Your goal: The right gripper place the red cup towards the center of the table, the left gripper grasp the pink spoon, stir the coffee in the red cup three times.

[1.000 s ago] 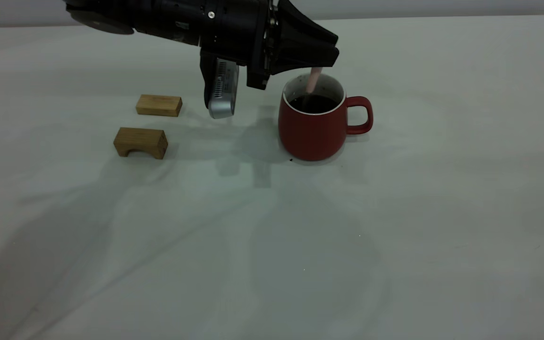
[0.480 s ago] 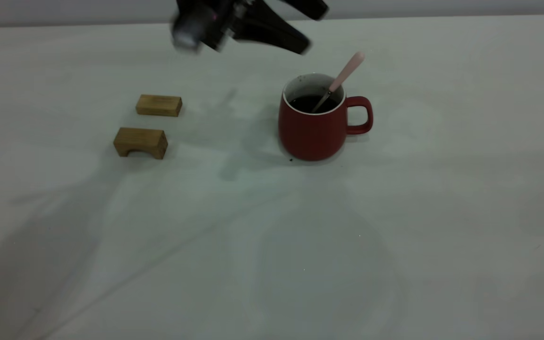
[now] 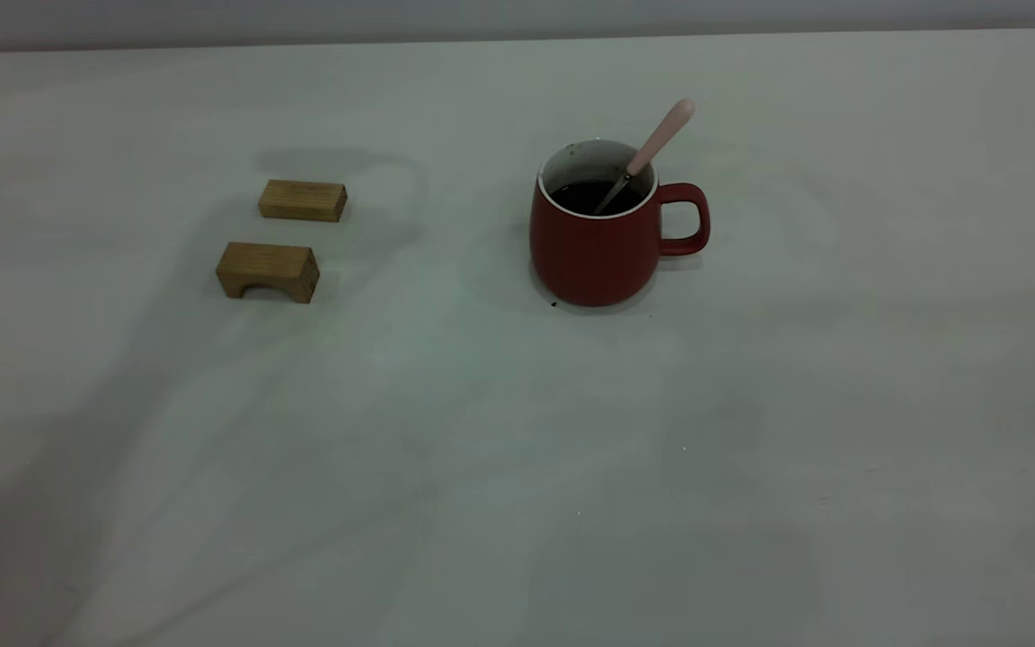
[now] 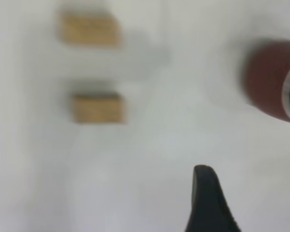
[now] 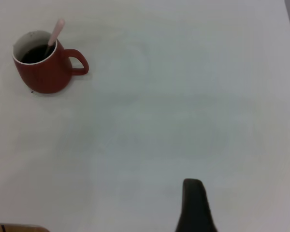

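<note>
The pink spoon (image 3: 652,153) is left leaning in the red cup (image 3: 597,243), mid-desk toward the far edge; the left tool (image 4: 209,203), holding it a second ago, is withdrawn, open. Stirring is judged finished.

One red cup (image 3: 597,243), one pink spoon (image 3: 652,148), two wooden blocks (image 3: 302,199) (image 3: 267,270)

The pink spoon (image 3: 652,153) stands in the red cup (image 3: 603,243), right of two wooden blocks (image 3: 268,270).
</note>
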